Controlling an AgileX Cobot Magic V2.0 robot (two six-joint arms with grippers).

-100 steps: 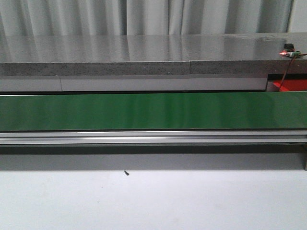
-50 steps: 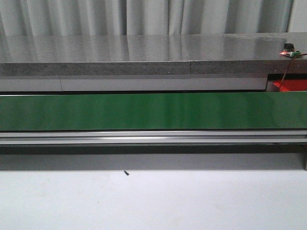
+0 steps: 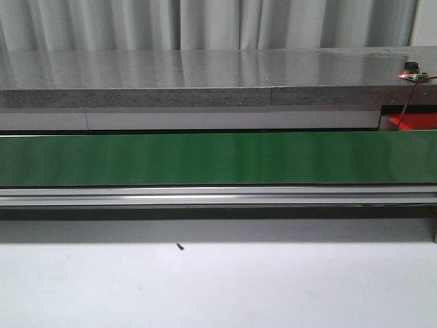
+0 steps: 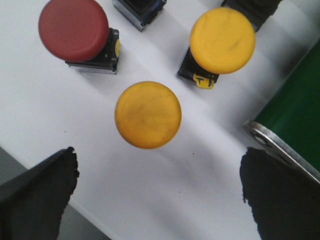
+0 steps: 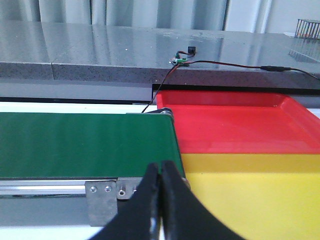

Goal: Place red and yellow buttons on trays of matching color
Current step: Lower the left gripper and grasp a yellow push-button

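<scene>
Between the spread fingers of the left pincer (image 4: 155,195): yellow button (image 4: 148,114), not gripped | right pincer (image 5: 160,200) closed, empty | red tray (image 5: 235,125), yellow tray (image 5: 255,195) bare; all buttons left.

glossy plastic trays: red tray (image 5: 235,122), yellow tray (image 5: 255,192) (belt (image 3: 218,158) smooth, w/ sheen).

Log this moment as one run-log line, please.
left gripper open above yellow button | right gripper shut, empty, facing red tray and yellow tray | green belt bare
</scene>
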